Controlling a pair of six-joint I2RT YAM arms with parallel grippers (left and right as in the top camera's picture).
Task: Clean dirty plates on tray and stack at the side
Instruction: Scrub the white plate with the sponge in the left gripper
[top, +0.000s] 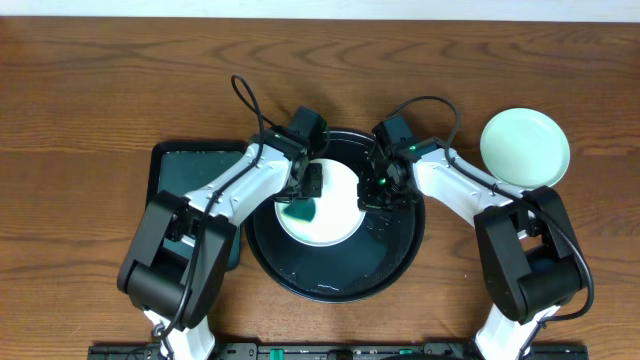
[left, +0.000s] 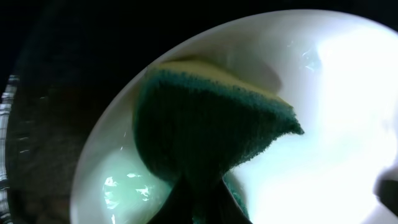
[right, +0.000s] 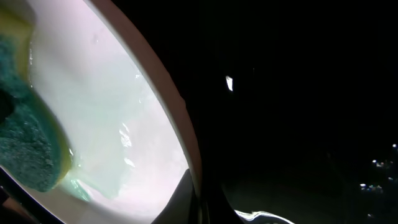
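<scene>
A large round black glossy tray (top: 335, 290) sits in the middle of the brown wood-grain tabletop (top: 100, 80), its wet floor catching small glints of light. Inside it, left of centre and toward the far side, lies a white round shallow plate (top: 338, 215), and both arms reach in over it. The left gripper (top: 309, 186) hangs over the plate's left part, its fingers pinched on a green scouring sponge with a yellow backing (top: 300, 211). In the left wrist view the sponge (left: 205, 130) narrows down toward the fingers and its yellow face presses onto the plate's inner surface, with a pale aqua wet film beside it. The right gripper (top: 376, 190) is at the plate's right edge. In the right wrist view a dark finger crosses the rim at the bottom of the frame, so the jaws look closed narrowly on the rim. The plate's wet floor spreads to the left of that finger and the sponge (right: 25, 149) shows at the far left. A pale mint round plate (top: 525, 147) rests alone on the bare wood at the right, well apart from the black tray and just far of the right arm's base. A dark-green rectangular tray (top: 185, 165) lies left of the black tray, partly hidden under the left arm.
</scene>
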